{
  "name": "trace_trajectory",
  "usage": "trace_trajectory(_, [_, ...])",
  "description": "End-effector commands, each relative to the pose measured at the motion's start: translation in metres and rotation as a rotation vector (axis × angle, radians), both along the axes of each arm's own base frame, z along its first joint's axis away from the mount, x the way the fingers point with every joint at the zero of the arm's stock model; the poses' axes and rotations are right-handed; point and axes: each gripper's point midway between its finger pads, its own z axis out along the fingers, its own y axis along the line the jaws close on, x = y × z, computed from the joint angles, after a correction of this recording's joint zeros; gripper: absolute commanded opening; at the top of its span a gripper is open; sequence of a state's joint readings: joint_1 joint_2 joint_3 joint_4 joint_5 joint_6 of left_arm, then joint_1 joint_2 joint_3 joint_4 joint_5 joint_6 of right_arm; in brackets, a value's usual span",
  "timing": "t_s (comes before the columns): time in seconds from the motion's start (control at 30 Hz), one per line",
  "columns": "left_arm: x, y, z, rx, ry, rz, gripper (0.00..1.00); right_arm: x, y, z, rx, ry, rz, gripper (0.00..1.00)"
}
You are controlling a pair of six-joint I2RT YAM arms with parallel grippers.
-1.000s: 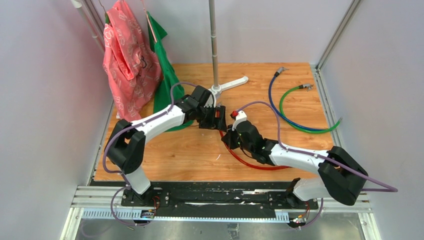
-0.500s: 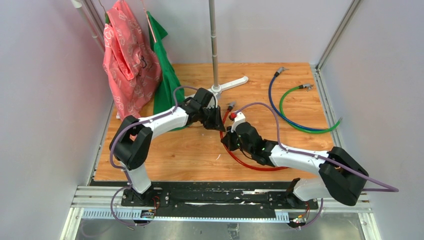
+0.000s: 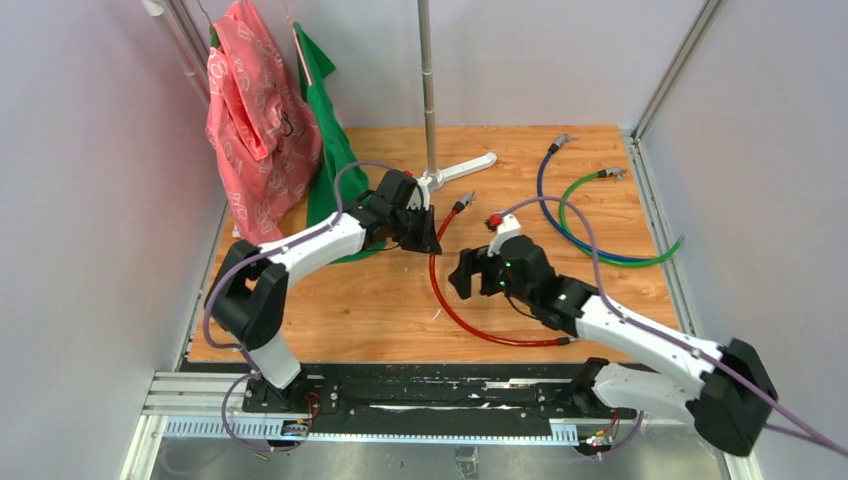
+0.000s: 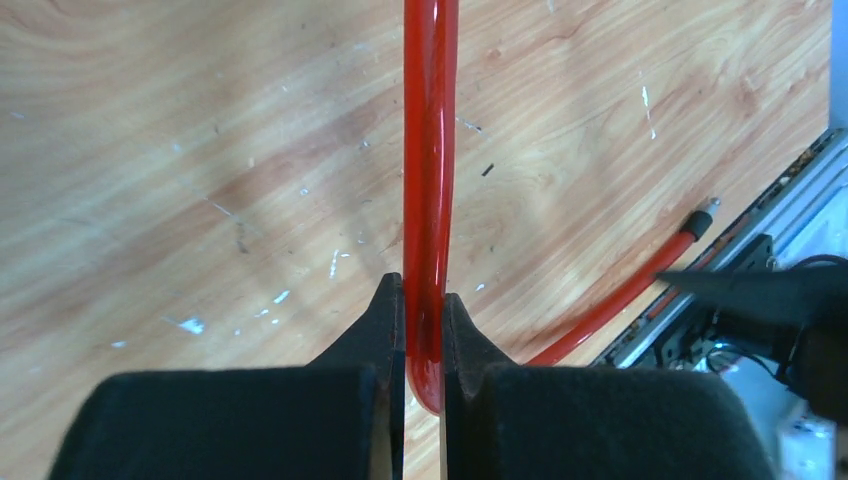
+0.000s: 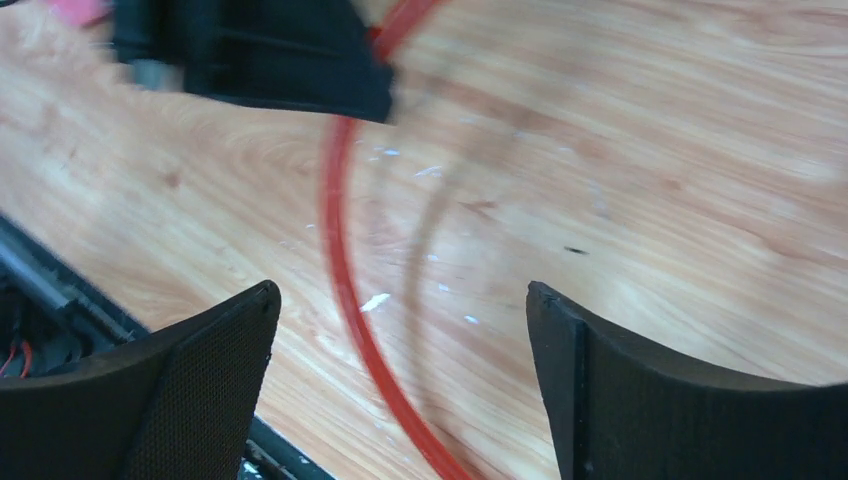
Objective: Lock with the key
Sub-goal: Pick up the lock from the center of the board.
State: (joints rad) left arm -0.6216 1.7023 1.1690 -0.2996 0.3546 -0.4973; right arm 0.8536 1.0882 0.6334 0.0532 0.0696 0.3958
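One red cable (image 4: pixel 430 150), left claw (image 4: pixel 423 300) clamping it

Left arm (image 3: pixel 310 245) and right arm (image 3: pixel 640 335): white link shells, black joint housings. A purple cable (image 3: pixel 225 290) runs along each. Left gripper (image 4: pixel 424 300) black, tips tapered. Right gripper (image 5: pixel 400 290) fingers (image 5: pixel 190 390) black, broad, fine mesh texture. Red cap (image 3: pixel 494 220) on right wrist.
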Motion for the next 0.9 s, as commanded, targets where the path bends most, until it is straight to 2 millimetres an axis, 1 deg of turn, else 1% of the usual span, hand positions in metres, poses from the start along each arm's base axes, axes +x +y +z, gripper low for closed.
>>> trace_trajectory(0.0, [0.009, 0.02, 0.037, 0.049, -0.24, -0.068, 0.0, -0.006, -0.078, -0.015, -0.013, 0.178, -0.366, 0.99])
trace_trajectory(0.07, [0.007, 0.028, 0.04, 0.068, -0.284, -0.073, 0.0, -0.018, -0.117, -0.03, -0.004, 0.268, -0.574, 0.98])
trace_trajectory(0.1, [0.004, 0.031, 0.04, 0.072, -0.298, -0.077, 0.0, -0.027, -0.132, -0.038, 0.006, 0.314, -0.665, 0.95])
trace_trajectory(0.13, [0.002, 0.035, 0.041, 0.077, -0.31, -0.077, 0.0, -0.041, -0.149, -0.047, 0.003, 0.367, -0.746, 0.92])
trace_trajectory(0.17, [0.0, 0.037, 0.04, 0.081, -0.316, -0.08, 0.0, -0.052, -0.156, -0.052, 0.025, 0.414, -0.805, 0.88])
trace_trajectory(0.2, [-0.003, 0.04, 0.036, 0.09, -0.314, -0.082, 0.0, -0.061, -0.158, -0.056, 0.062, 0.468, -0.856, 0.85])
trace_trajectory(0.23, [-0.004, 0.041, 0.037, 0.09, -0.32, -0.084, 0.0, -0.069, -0.16, -0.058, 0.067, 0.502, -0.866, 0.83])
trace_trajectory(0.33, [-0.008, 0.045, 0.037, 0.096, -0.336, -0.093, 0.0, -0.088, -0.162, -0.066, 0.071, 0.611, -0.917, 0.82])
trace_trajectory(0.47, [-0.011, 0.049, 0.042, 0.098, -0.355, -0.094, 0.0, -0.113, -0.182, -0.078, -0.064, 0.724, -1.039, 0.78])
trace_trajectory(0.53, [-0.013, 0.051, 0.044, 0.097, -0.357, -0.096, 0.0, -0.126, -0.187, -0.082, -0.129, 0.789, -1.093, 0.75])
trace_trajectory(0.63, [-0.018, 0.052, 0.045, 0.095, -0.352, -0.105, 0.0, -0.133, -0.185, -0.091, -0.187, 0.857, -1.138, 0.74])
trace_trajectory(0.7, [-0.02, 0.052, 0.044, 0.091, -0.348, -0.111, 0.0, -0.135, -0.181, -0.098, -0.207, 0.895, -1.162, 0.73])
trace_trajectory(0.87, [-0.027, 0.051, 0.042, 0.074, -0.33, -0.129, 0.0, -0.119, -0.174, -0.109, -0.23, 0.872, -1.16, 0.72])
